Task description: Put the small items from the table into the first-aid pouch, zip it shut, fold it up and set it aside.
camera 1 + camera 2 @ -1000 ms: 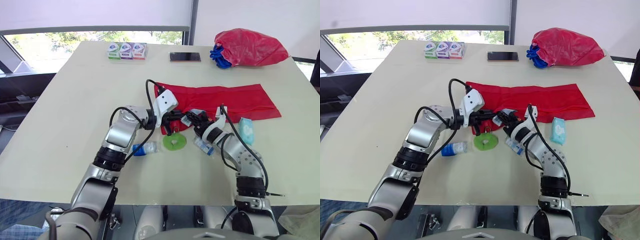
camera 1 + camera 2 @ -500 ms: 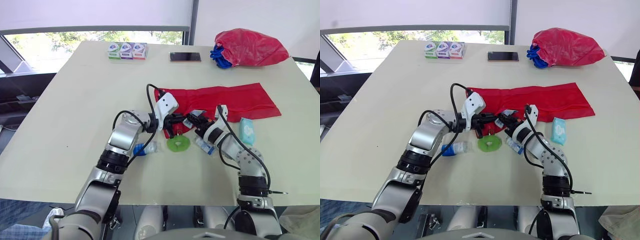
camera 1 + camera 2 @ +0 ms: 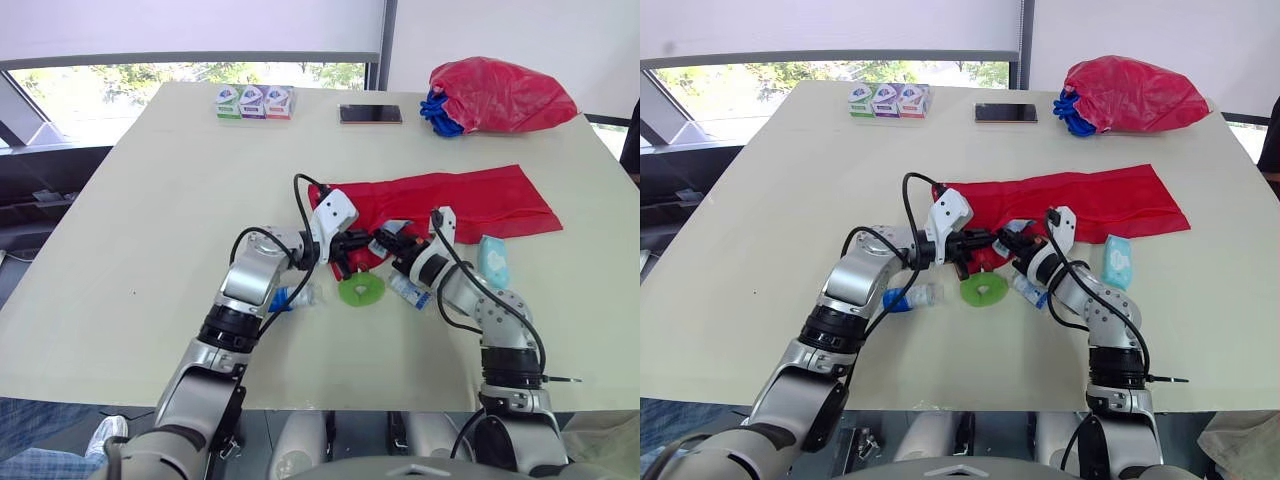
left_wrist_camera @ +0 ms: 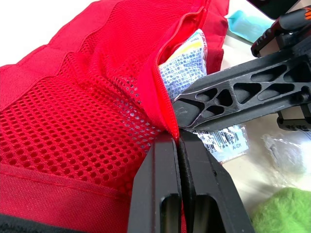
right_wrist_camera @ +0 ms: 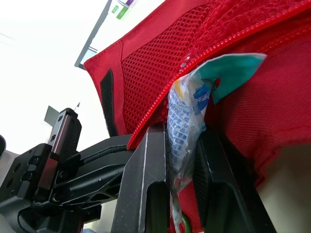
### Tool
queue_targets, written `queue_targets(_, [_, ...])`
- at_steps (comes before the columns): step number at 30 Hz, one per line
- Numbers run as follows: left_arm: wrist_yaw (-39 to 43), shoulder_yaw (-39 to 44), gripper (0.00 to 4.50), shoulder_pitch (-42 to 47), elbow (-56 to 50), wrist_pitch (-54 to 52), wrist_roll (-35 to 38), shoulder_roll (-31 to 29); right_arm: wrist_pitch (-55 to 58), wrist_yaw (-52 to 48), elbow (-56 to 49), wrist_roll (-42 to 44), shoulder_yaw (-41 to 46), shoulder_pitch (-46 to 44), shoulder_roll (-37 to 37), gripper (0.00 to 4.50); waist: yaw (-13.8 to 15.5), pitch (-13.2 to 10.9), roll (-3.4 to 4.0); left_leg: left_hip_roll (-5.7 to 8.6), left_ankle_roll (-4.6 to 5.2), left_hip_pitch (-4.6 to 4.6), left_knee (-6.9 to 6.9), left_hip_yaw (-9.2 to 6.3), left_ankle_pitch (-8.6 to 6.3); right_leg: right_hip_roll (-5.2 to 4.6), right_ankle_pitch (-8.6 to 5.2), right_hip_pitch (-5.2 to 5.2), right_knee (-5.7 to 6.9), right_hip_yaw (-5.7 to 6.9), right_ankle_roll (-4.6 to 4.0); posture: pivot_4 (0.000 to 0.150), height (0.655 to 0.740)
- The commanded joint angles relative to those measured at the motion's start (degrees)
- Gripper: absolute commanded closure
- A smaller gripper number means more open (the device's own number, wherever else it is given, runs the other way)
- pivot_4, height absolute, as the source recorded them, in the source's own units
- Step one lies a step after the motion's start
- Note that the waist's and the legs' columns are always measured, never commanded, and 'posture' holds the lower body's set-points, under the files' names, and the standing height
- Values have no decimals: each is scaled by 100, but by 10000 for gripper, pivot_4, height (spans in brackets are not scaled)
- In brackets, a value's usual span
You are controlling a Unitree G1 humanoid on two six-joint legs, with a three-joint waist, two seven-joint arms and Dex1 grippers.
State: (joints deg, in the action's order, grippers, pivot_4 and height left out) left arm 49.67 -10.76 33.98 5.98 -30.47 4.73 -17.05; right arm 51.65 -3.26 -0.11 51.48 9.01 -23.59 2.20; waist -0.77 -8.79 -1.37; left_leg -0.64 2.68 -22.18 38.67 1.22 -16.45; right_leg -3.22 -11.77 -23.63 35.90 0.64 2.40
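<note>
First-aid pouch lies unfolded just right of the frame's centre on the table. Left gripper has its jaws pressed together on the red rim of the mesh pocket at the pouch's left end. Right gripper is clamped on a white-and-blue packet, its tip inside that pocket mouth. Green ring, bottle and teal pack lie below the pouch

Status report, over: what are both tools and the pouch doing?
Left tool shut on first-aid pouch pocket edge, pulled open. Right tool shut on packet, partway into pocket. Green roll, blue-capped bottle, teal pack on table, nothing blocking.
</note>
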Motion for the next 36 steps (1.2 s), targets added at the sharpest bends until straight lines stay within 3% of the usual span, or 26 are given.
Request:
queue_targets(1, [-78, 283, 44550, 159, -248, 199, 481, 276, 375, -75, -54, -12, -316, 70, 106, 44011, -1, 0, 0, 0, 0, 0, 0, 0, 0, 0, 0, 0, 0, 0, 0, 1500, 7400])
queue_targets(12, [753, 933, 44550, 345, 183, -746, 1793, 215, 218, -182, 16, -196, -164, 82, 127, 44011, -10, 0, 0, 0, 0, 1, 0, -1, 0, 2, 0, 0, 0, 2, 0, 1500, 7400])
queue_targets(25, [1332, 950, 44550, 668, 1050, -463, 1843, 138, 301, -363, 103, -505, -412, 2, 361, 44011, -11, 0, 0, 1, -1, 2, -4, -2, 0, 4, 0, -1, -1, 1, 0, 1500, 7400])
queue_targets(36, [1325, 910, 44550, 587, 764, -223, 1808, 145, 282, -192, 302, -696, -57, -49, 384, 44011, -10, 0, 0, 0, -1, 4, -5, -2, 0, 3, 0, 0, -1, -1, -1, 1500, 7400])
